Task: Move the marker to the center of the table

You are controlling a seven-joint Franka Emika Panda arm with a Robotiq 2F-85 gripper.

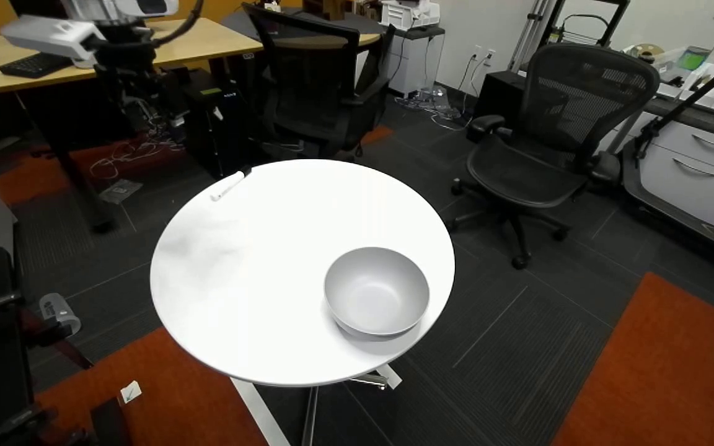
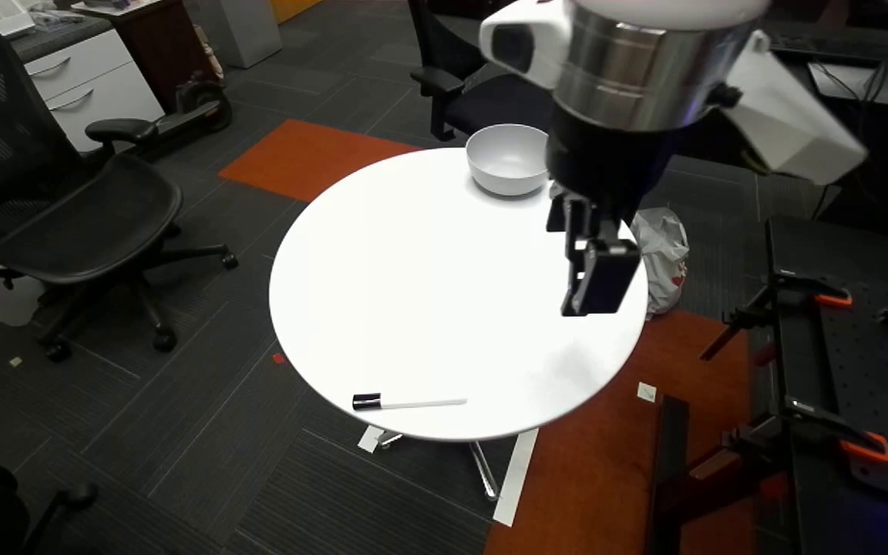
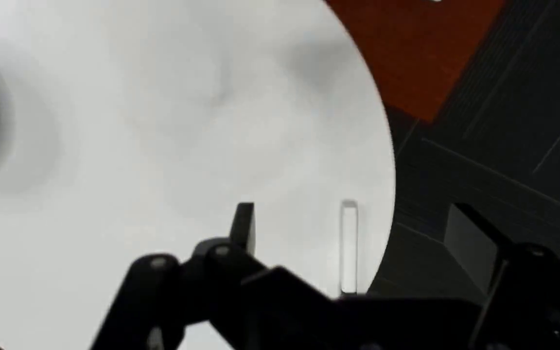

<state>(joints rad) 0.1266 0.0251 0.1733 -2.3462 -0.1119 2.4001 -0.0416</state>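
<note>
Marker (image 2: 413,403): a thin white stick with a dark cap (image 2: 367,401), laid flat close to the rim of the round white table (image 1: 276,260), well apart from the grey bowl (image 1: 377,291).

Gripper (image 3: 353,233): held in the air, its fingers (image 3: 472,248) spread wide, with nothing clasped.

Table center: not yet reached by the marker; no part of the move is judged to be done beyond a likely lining-up.

Left to do, as judged: lowering, closing on the marker, lifting, carrying inward and setting down.

Wrist view: the marker is framed between the fingers, but its cap is all but hidden behind the gripper's body; only a curved edge, probably the bowl's, is shown at far left.

Exterior views: the gripper's raised position, hard to judge from the wrist, is shown in both, as is the dark cap. A pale plastic bag (image 2: 660,262) on the floor is seen in an exterior view but not from the wrist.
</note>
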